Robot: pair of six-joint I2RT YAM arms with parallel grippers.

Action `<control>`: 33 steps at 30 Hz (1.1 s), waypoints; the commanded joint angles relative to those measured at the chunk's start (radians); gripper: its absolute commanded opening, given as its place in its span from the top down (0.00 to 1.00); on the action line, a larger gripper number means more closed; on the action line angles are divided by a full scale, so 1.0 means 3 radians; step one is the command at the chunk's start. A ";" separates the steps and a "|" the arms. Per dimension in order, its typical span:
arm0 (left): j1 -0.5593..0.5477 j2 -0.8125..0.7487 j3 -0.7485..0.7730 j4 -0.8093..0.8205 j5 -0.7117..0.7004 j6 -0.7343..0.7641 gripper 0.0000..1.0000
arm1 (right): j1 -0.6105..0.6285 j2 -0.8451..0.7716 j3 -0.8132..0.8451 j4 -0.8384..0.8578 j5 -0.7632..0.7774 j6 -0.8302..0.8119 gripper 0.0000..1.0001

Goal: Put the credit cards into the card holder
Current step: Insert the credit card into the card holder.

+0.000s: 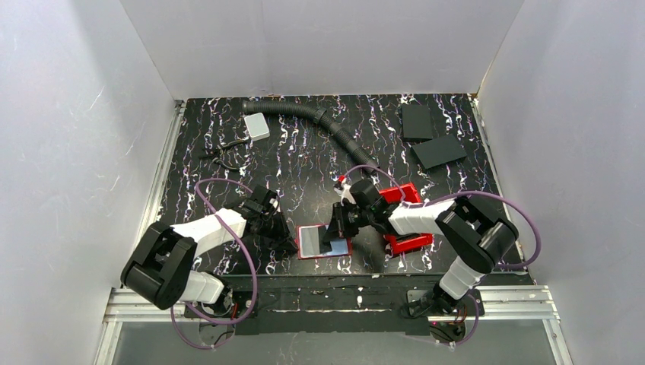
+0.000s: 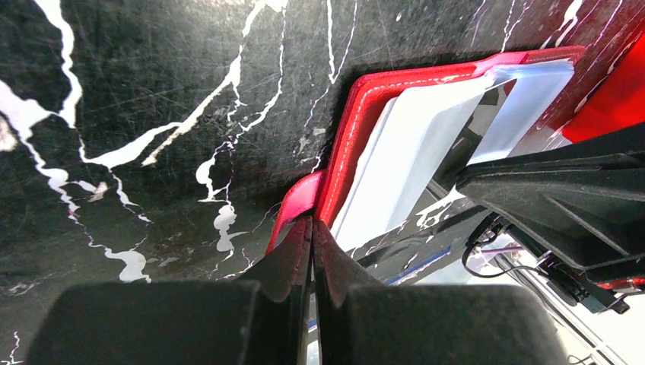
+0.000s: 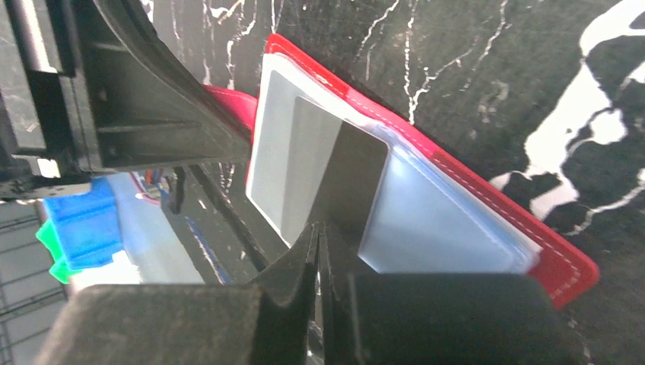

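Observation:
The red card holder (image 1: 310,251) lies open on the table between the arms. In the left wrist view its stitched edge (image 2: 357,129) frames plastic pockets that look white and pale blue. My left gripper (image 1: 287,242) (image 2: 312,225) is shut on the holder's red clasp tab (image 2: 298,204). My right gripper (image 1: 335,233) (image 3: 319,228) hangs over the holder's inner face (image 3: 563,258), jaws pinched on the near edge of a credit card (image 3: 346,175) that looks dark and tilts up over the pockets. Pale plastic pockets lie in the holder beneath it.
A red open-top bin (image 1: 408,243) stands right behind the right gripper. Two black slabs (image 1: 439,150) lie at the back right. A black ribbed hose (image 1: 319,118) curves across the back, with a white box (image 1: 257,125) and a small dark tool (image 1: 224,156) at the back left.

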 commanded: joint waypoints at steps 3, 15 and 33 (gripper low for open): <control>-0.0040 0.0033 -0.0017 0.0016 0.0064 -0.0032 1.00 | 0.0098 0.0144 -0.0039 0.0599 -0.0018 0.0481 0.99; -0.0046 -0.0002 -0.0054 0.0009 0.0046 -0.0021 1.00 | 0.0063 -0.0226 0.0120 -0.0543 0.0302 -0.0109 0.65; -0.0055 -0.0045 -0.0088 0.0043 0.0057 -0.0092 1.00 | 0.0075 -0.0141 -0.0271 0.0143 0.0074 0.0252 0.71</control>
